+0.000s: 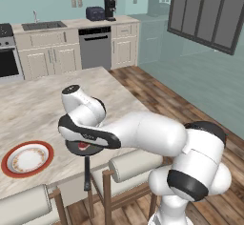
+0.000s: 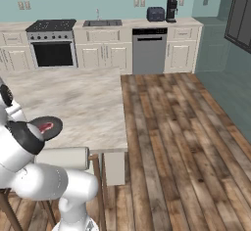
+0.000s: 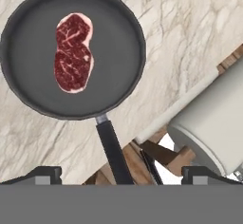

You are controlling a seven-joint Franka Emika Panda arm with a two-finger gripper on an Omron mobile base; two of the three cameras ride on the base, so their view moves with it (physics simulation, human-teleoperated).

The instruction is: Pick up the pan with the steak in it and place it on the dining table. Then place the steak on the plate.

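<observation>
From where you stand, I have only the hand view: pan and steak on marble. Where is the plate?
Observer: The plate sits on the dining table, to the left of the pan in the left base view, apart from it.
Operator: Anything on it?
Observer: No, its cream centre is bare.
Operator: Does the pan handle hang off the table?
Observer: Yes, it sticks out past the near edge, between two chairs.
Operator: Steak moved?
Observer: The steak lies in the pan; the gripper is open, holding nothing.
</observation>
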